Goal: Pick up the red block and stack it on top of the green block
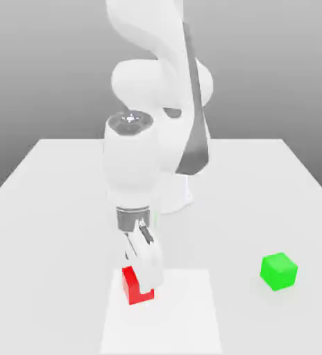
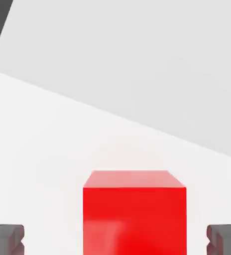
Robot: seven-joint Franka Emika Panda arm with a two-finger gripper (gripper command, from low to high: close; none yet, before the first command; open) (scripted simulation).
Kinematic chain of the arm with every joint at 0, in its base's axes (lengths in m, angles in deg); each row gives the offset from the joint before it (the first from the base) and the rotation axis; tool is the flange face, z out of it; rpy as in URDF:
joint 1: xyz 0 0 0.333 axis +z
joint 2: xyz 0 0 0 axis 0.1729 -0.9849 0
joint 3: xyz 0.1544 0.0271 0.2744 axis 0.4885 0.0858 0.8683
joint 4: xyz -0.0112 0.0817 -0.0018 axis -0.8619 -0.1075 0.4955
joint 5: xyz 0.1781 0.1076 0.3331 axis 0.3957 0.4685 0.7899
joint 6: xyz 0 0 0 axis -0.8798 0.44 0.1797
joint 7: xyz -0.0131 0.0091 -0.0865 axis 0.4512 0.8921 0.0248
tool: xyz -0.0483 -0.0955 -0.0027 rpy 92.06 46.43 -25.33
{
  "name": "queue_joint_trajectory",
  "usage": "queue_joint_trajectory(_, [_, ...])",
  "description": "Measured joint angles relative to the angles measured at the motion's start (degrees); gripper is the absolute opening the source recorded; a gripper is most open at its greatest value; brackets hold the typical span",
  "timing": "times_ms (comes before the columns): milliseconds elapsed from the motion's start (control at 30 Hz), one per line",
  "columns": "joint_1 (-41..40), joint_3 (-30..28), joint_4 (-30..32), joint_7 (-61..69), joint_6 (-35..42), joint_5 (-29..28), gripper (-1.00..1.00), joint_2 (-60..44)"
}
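The red block [image 1: 130, 286] sits on the white table, on a paler square patch near the front. My gripper [image 1: 143, 280] is lowered over it and open. One white finger stands in front of the cube on the side toward the exterior view's right. In the hand view the red block [image 2: 135, 209] lies between the two dark fingertips [image 2: 6, 239], with a gap on each side, so nothing grips it. The green block [image 1: 279, 270] rests alone on the table, well off toward the exterior view's right of the gripper.
The arm's white base [image 1: 174, 194] stands behind the gripper at mid-table. The paler square patch [image 1: 178, 319] reaches the table's front edge. Open tabletop separates the red cube from the green one.
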State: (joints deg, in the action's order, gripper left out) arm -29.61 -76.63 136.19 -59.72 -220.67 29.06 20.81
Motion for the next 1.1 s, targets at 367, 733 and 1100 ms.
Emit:
queue_joint_trajectory(367, [3.3, -4.3, -0.3, -2.5, -3.9, -3.7, -1.00, -4.6])
queue_joint_trajectory(733, [0.1, 1.5, 0.9, 4.3, 4.8, 5.8, -1.00, 6.0])
queue_joint_trajectory(1100, [11.2, 8.4, -0.2, 4.5, 12.9, 9.9, -1.00, 13.6])
